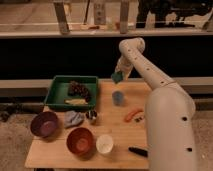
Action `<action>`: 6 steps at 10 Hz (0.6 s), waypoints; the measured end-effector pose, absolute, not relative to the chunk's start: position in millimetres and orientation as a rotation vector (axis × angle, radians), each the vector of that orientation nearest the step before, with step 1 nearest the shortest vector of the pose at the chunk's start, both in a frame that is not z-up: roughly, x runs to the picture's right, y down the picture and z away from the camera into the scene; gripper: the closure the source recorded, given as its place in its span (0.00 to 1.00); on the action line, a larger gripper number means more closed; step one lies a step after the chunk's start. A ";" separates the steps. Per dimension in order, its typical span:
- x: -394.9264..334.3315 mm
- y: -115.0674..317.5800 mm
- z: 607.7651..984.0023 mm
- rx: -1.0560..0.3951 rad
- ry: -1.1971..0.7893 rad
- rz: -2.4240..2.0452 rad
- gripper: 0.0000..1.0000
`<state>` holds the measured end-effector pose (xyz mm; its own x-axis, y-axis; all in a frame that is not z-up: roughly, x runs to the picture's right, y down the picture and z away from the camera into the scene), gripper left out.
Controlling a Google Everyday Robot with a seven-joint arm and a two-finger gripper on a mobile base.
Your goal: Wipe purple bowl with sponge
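The purple bowl [45,123] sits at the table's left edge. My gripper [119,75] hangs over the far middle of the table, above the blue cup [118,97], and holds a green sponge [117,77] in the air. The gripper is well to the right of and behind the purple bowl.
A green tray [60,85] with grapes and a banana stands at the back left. A grey cloth [73,118], a small dark can [91,115], a red-brown bowl [80,141], a white cup [104,144], a carrot [133,114] and a black marker [137,151] lie on the wooden table [115,125].
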<state>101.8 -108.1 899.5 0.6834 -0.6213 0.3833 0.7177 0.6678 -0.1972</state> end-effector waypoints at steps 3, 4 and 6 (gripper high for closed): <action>49.7 -125.1 848.4 -0.252 -0.380 -0.875 0.99; 23.0 -126.7 823.8 -0.205 -0.428 -0.946 0.99; -15.1 -109.9 790.5 -0.147 -0.511 -1.082 0.99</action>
